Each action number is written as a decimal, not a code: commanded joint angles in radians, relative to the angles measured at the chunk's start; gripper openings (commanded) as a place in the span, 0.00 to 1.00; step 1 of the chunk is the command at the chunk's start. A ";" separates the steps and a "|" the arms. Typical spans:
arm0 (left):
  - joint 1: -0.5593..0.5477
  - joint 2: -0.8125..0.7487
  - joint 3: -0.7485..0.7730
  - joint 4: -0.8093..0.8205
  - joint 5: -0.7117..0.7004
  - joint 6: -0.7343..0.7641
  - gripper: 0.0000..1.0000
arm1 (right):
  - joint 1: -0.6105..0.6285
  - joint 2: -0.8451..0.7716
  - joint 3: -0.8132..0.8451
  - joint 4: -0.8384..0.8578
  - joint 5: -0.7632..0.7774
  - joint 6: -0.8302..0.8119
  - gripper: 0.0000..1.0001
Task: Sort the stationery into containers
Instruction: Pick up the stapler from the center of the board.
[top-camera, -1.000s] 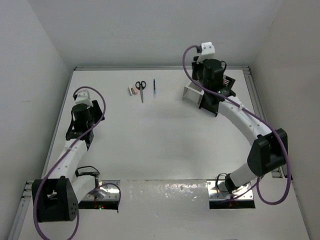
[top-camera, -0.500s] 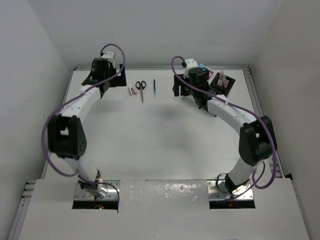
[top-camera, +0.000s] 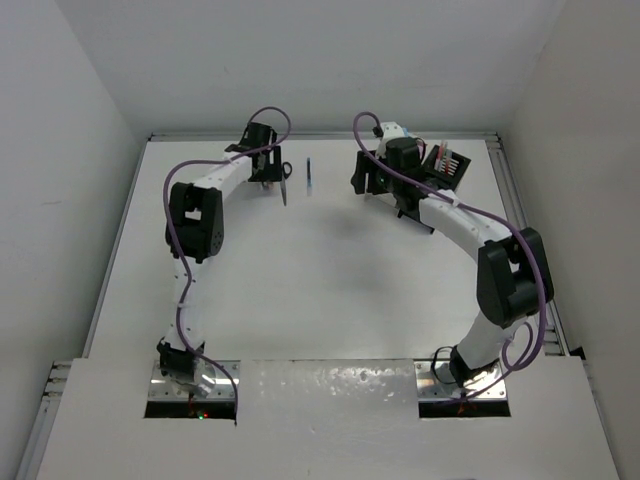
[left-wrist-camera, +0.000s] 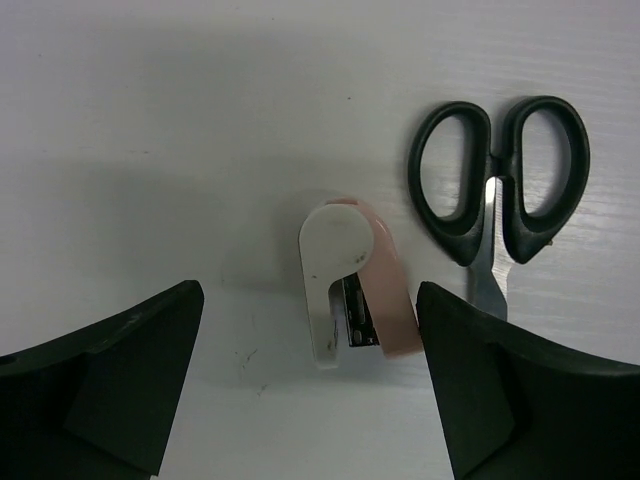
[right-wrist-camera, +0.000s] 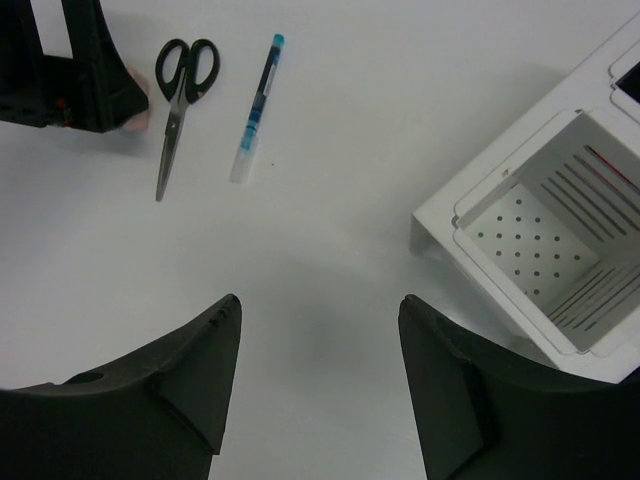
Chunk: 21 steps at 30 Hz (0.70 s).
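The left gripper (left-wrist-camera: 308, 292) has swung in from the left and now hangs over the pink piece (left-wrist-camera: 335, 255), which lies just left of the scissors (left-wrist-camera: 492, 215) on the desk (top-camera: 320, 270). Its jaws are spread, one on each side of the piece, not touching it. The right gripper (right-wrist-camera: 320, 302), jaws spread on nothing, has come down. It sits right of the scissors, past the pen (right-wrist-camera: 257, 110), with the white box (right-wrist-camera: 470, 200) farther right.

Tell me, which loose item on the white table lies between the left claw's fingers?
The small pink-and-white stapler: it lies between the fingers of the open left gripper. The black-handled scissors lie just outside them, and the blue-and-clear pen farther off.
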 joint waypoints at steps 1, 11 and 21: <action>-0.015 -0.059 -0.025 0.077 -0.057 -0.032 0.86 | 0.001 -0.015 -0.011 0.019 -0.031 0.026 0.63; -0.019 -0.019 -0.084 0.054 -0.099 -0.113 0.55 | 0.001 -0.064 -0.047 0.018 -0.021 0.021 0.63; -0.016 -0.093 -0.107 0.047 -0.125 -0.080 0.00 | -0.004 -0.116 -0.098 0.025 0.004 0.004 0.64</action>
